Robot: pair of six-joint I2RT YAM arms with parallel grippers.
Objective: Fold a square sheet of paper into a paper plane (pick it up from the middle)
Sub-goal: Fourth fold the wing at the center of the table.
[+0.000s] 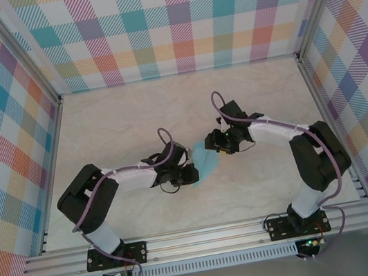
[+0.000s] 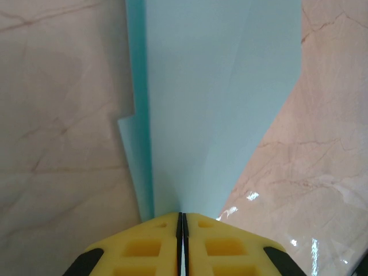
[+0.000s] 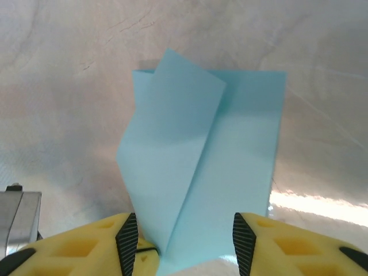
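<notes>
The light blue sheet of paper (image 1: 205, 163) is folded into a tapering, dart-like shape with a lengthwise crease and lies on the table centre between both grippers. My left gripper (image 1: 191, 172) is shut on its narrow end (image 2: 213, 103), its yellow fingers (image 2: 149, 241) pressed together on the paper. From the far side my right gripper (image 1: 213, 144) stands open around the paper (image 3: 201, 149). Its ribbed pads (image 3: 244, 241) are apart and off the paper. One folded flap (image 3: 172, 115) lies skewed over the wide end.
The marble-look tabletop (image 1: 132, 118) is bare around the arms. Plaid walls (image 1: 172, 21) close the back and sides, with aluminium rails (image 1: 206, 236) along the near edge. A metal part (image 3: 17, 218) shows at the lower left of the right wrist view.
</notes>
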